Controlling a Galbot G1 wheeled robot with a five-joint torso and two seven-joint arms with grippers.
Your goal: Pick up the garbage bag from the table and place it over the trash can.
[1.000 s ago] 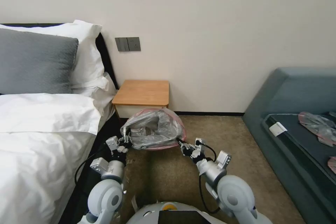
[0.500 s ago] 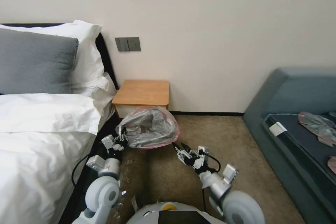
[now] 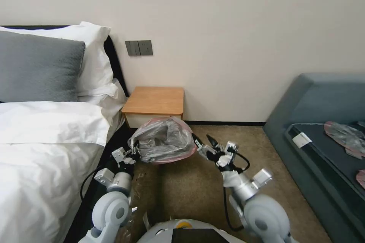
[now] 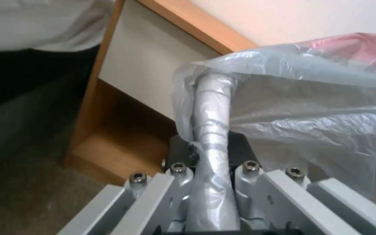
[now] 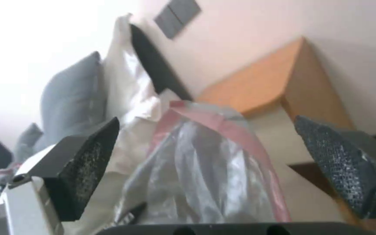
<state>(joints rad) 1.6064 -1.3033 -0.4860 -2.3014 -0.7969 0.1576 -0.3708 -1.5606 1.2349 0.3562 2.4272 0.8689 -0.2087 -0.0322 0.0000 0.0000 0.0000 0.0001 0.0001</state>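
The bag (image 3: 164,140) hangs bunched and open-mouthed in front of the table (image 3: 155,100), just below its front edge and above the carpet (image 3: 213,182). The left gripper (image 3: 133,154) pinches the bag's left side, a twisted fold of plastic clamped between its jaws in the left wrist view. The right gripper (image 3: 203,141) sits at the bag's right side with jaws spread wide, the pink rim (image 5: 236,130) not yet between its pads (image 5: 88,163).
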